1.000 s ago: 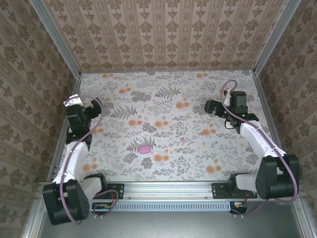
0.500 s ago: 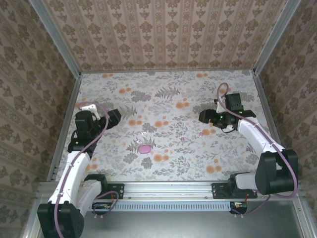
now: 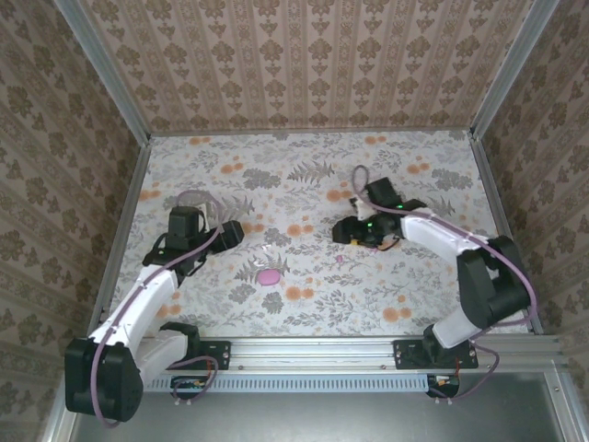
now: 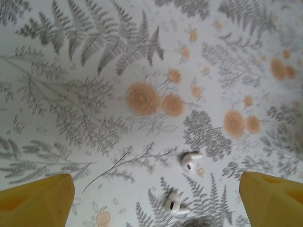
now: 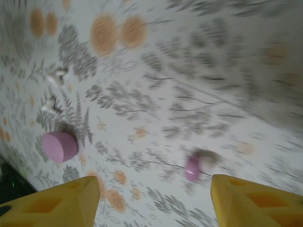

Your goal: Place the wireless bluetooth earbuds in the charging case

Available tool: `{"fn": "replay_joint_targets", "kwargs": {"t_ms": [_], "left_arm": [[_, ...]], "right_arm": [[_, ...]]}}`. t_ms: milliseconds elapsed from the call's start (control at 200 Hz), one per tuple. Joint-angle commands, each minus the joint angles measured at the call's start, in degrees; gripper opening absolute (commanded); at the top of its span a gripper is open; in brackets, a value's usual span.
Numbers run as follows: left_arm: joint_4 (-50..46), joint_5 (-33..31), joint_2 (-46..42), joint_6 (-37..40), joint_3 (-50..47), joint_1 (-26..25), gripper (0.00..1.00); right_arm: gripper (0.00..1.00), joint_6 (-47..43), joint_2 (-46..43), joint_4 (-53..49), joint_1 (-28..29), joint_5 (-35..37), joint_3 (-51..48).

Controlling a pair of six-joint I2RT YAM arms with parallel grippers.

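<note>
Two white stemmed earbuds lie on the flowered cloth, one (image 4: 189, 161) a little farther from my left gripper than the other (image 4: 174, 203). My left gripper (image 4: 154, 205) hovers open just short of them, with nothing between its yellow fingertips (image 4: 38, 201). From above it (image 3: 234, 234) sits left of the pink round charging case (image 3: 269, 275). A tiny pinkish-purple pebble-like piece (image 5: 192, 169) lies ahead of my open right gripper (image 5: 156, 205), nearer its right finger. The case (image 5: 59, 145) and both white earbuds (image 5: 57, 75) lie to the left. From above, that gripper (image 3: 343, 232) hangs just beyond the piece (image 3: 339, 260).
The flowered cloth (image 3: 304, 184) covers the table inside patterned walls. A metal rail (image 3: 313, 350) runs along the near edge between the arm bases. Orange flower prints (image 4: 142, 99) dot the cloth.
Both arms have swung inward from the sides toward the middle: the left gripper to the right and nearer the case, the right gripper to the left above the small pink piece.
</note>
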Motion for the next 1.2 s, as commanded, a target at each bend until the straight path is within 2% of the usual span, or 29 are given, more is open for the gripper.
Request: {"fn": "replay_joint_targets", "kwargs": {"t_ms": [0,110,260,370,460,585,865,1195], "left_arm": [[-5.50,-6.34,-1.24,-1.85,1.64,-0.42,0.91],[-9.22,-12.42,-2.60,-3.32,1.09,-0.19,0.92],[-11.23,-13.92,-3.51,-3.41,1.11,1.01,0.94],[-11.74,-14.13,-4.49,-3.47,0.61,1.79,0.94],[-11.83,-14.10,-5.49,-3.01,0.45,2.15,0.94],[-11.92,-14.21,-6.97,-2.03,0.34,2.40,0.94],[-12.21,-14.11,-7.29,-0.93,0.12,2.51,0.95],[-12.16,-13.91,-7.21,-0.80,-0.50,2.69,0.96]], "right_arm": [[0.62,-6.93,3.75,-1.27,7.65,-0.40,6.38],[0.62,-16.77,5.16,2.15,15.74,5.56,8.16],[0.65,-32.53,5.37,13.81,22.53,7.02,4.00],[0.67,-41.59,6.72,21.56,23.50,3.12,0.19],[0.70,-46.77,8.12,23.39,23.61,1.82,-0.60],[0.82,-52.85,10.23,27.02,23.60,0.49,-1.47],[0.84,-59.24,17.13,27.95,23.77,-2.40,2.52],[0.77,-58.68,21.74,28.83,24.86,-2.35,5.35]]}}
